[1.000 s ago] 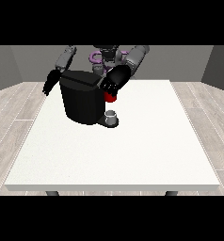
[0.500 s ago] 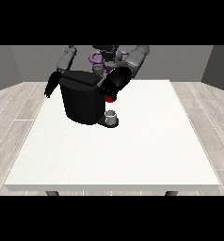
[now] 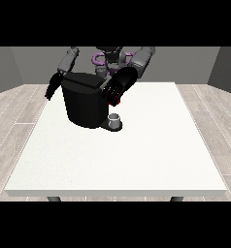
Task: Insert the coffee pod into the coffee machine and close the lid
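The hand at the view's right (image 3: 118,87) is pressing against the top corner of the black coffee machine (image 3: 84,104), upper middle of the frame, likely working the lid. A red thing at the machine (image 3: 114,102) is peeking below it. I cannot tell how either hand's fingers lie. The hand at the view's left (image 3: 52,88) is hanging beside the machine. A grey thing (image 3: 115,119) is sitting at the machine's base on the white worktop (image 3: 117,160); I cannot tell if it is the pod.

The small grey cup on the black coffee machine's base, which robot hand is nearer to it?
Left. The hand at the view's right hangs just above the small grey cup; the hand at the view's left is beyond the black coffee machine.
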You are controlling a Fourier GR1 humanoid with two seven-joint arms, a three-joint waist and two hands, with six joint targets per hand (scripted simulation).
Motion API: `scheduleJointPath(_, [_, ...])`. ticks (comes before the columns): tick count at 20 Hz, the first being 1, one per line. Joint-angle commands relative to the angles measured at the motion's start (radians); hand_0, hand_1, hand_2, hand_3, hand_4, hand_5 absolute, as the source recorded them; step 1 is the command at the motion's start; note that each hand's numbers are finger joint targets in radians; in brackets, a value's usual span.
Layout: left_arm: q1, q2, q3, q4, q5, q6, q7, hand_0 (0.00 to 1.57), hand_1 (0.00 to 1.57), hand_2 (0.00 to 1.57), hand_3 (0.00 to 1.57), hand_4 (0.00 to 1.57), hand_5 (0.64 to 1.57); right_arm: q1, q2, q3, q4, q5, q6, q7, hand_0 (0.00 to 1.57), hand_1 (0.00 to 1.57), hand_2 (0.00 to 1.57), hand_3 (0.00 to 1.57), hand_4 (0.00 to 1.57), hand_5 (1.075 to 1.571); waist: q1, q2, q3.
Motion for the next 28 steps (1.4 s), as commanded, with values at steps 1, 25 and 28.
scheduleJointPath(1, [0.005,0.010,0.009,0.022,-0.005,-0.004,0.001,0.00,0.00,0.48,0.38,0.00,1.571,-0.049,-0.051,-0.041,-0.002,-0.042,0.054,0.047,0.00,0.00,0.00,0.00,0.08,1.571,0.004,-0.015,-0.0030])
scheduleJointPath(25, [0.581,-0.487,0.327,0.007,0.500,-0.078,-0.069,0.00,0.00,0.00,0.00,0.27,1.571,0.334,-0.011,-0.098,0.136,-0.074,0.013,-0.041,0.00,0.00,0.00,0.00,0.00,1.571,0.374,-0.569,-0.0053])
scheduleJointPath(28, [0.652,-0.500,0.312,0.003,0.497,-0.081,-0.055,0.00,0.00,0.00,0.00,0.42,1.571,0.337,-0.025,-0.081,0.081,-0.110,0.093,-0.044,0.00,0.00,0.00,0.00,0.00,1.571,0.368,-0.646,-0.0037])
